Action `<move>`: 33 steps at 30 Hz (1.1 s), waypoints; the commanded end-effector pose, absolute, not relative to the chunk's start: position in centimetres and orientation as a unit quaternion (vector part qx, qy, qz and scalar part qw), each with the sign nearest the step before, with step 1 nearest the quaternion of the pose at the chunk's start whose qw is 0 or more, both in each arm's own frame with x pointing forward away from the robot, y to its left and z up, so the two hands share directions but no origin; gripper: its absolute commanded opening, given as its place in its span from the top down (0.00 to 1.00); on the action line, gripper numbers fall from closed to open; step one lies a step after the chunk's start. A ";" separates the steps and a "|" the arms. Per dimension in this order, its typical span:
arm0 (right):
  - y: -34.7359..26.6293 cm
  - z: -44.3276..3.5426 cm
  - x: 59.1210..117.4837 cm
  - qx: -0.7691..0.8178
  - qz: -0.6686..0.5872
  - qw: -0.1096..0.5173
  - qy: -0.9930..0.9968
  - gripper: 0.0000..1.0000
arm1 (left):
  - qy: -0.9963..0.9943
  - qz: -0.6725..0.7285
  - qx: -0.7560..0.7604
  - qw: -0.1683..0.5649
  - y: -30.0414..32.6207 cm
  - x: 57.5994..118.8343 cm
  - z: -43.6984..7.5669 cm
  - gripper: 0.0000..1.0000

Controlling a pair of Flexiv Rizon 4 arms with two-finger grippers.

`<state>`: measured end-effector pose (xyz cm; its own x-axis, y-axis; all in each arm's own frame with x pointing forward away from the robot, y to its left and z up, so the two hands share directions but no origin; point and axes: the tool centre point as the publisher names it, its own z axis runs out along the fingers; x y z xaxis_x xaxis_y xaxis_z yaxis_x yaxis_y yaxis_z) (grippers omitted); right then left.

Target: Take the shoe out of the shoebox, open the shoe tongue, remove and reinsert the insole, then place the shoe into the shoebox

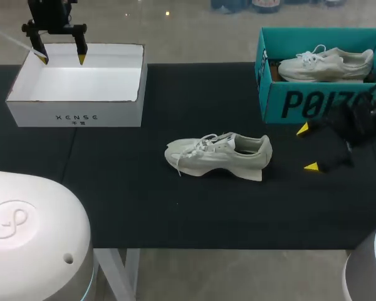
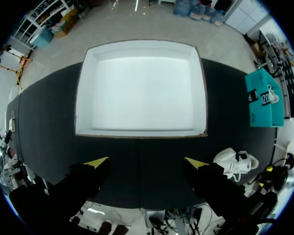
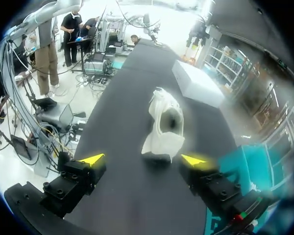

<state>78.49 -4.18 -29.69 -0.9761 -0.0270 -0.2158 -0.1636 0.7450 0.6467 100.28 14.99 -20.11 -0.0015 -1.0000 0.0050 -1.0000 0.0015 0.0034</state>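
The shoe stands on its sole in the middle of the table, out of any box, toe towards my left and heel towards my right. That placement probably serves the tongue and insole work, since its collar faces up and both arms can reach it. The right jaws are spread and hold nothing, their yellow fingertips well above the table just off the heel. In the right wrist view the heel and the dark mouth of the shoe lie straight ahead between them, which reads as a line-up for a hold on the heel. The left jaws are likewise spread and empty, tips pointing down over the far rim of the white box, which holds nothing I can see; I judge that arm to be parked clear of the work. The teal shoebox, with a second shoe inside, stands just behind the right jaws, so its front wall is the edge to mind when that arm lifts or swings. Around the shoe there is bare cloth on all sides, well apart from both boxes and from the table's near edge.
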 end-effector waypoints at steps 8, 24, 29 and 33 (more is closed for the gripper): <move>-6.5 -33.6 79.0 -0.039 0.458 0.102 0.882 0.00 | -0.707 -0.001 0.707 0.002 15.0 100.2 -20.0 0.00; -5.7 -36.5 80.0 -0.019 0.477 0.093 0.874 0.00 | -0.707 -0.001 0.707 0.002 15.0 100.2 -20.0 0.00; -5.5 -37.4 80.6 -0.013 0.478 0.084 0.874 0.00 | -0.707 -0.001 0.707 0.002 15.0 100.2 -20.0 0.00; -5.9 -38.5 81.4 0.002 0.490 0.081 0.868 0.00 | -0.707 -0.001 0.707 0.002 15.0 100.2 -20.0 0.00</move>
<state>80.54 -5.82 -37.33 -0.9858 0.0890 -0.1424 -0.0737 0.5331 0.8428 100.28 14.99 -20.11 -0.0015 -1.0000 0.0050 -1.0000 0.0016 0.0034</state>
